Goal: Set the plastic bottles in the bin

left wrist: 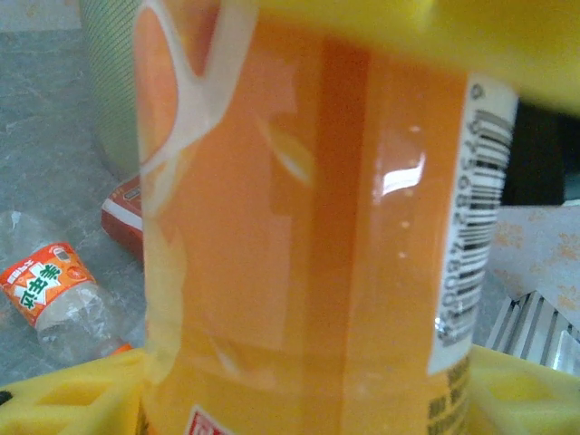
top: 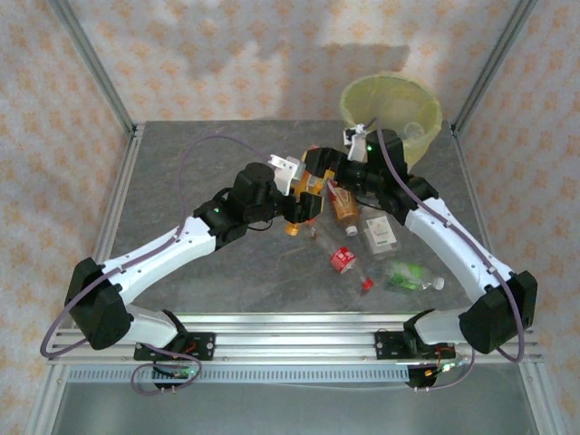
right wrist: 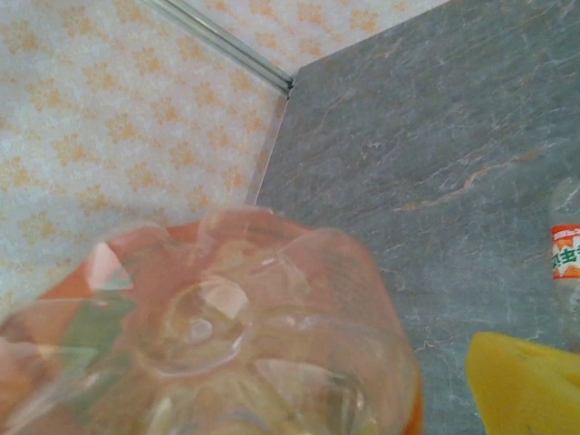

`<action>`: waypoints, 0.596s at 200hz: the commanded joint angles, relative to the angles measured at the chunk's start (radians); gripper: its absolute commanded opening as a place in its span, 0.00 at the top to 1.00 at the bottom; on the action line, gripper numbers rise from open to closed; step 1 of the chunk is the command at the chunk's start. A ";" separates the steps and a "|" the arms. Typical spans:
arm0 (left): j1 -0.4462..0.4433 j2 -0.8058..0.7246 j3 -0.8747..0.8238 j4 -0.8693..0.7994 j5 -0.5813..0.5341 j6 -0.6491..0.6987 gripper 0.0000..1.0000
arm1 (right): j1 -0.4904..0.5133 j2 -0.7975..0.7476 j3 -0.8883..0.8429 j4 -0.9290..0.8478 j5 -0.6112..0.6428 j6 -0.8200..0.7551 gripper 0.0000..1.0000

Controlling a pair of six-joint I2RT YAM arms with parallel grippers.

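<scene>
Orange is what you get close up on the left wrist camera: the orange bottle (left wrist: 299, 236) is clamped crosswise between the yellow pads (left wrist: 72, 399) of the left gripper (top: 304, 201), barcode to the right. From above, that bottle is raised off the grey table (top: 199, 154), and the right gripper (top: 333, 177) sits right against it.

Look at the bin (top: 433, 109) next. It stands just beyond the right gripper, lined with a yellowish bag. A pale, clear shape inside (top: 414, 133) looks like a bottle, but you cannot be sure.

On the near side of both grippers, four bottles lie on the table: an orange one (top: 344, 210), a red-labelled one (top: 343, 258), a white-labelled one (top: 381, 234) and a green one (top: 410, 276).

Only the right wrist camera gives you the clear, petal-shaped base of an orange-banded bottle (right wrist: 217, 335), seemingly the same one. It sits left of a single yellow pad (right wrist: 526, 381). You cannot tell from this whether the right jaws are apart or gripping.

The left wrist camera adds a crumpled bottle with an orange-and-white label (left wrist: 50, 290) lying below and to the left of the gripper.
</scene>
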 commanded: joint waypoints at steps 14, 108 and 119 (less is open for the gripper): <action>0.001 -0.026 0.045 0.060 0.031 0.009 0.33 | 0.018 0.025 0.028 0.062 -0.033 0.000 0.15; 0.001 -0.125 0.037 0.014 -0.049 -0.008 0.00 | 0.015 0.032 0.207 -0.089 0.213 -0.111 0.50; 0.001 -0.149 0.029 0.009 -0.069 -0.013 0.00 | 0.006 0.040 0.259 -0.119 0.271 -0.132 0.50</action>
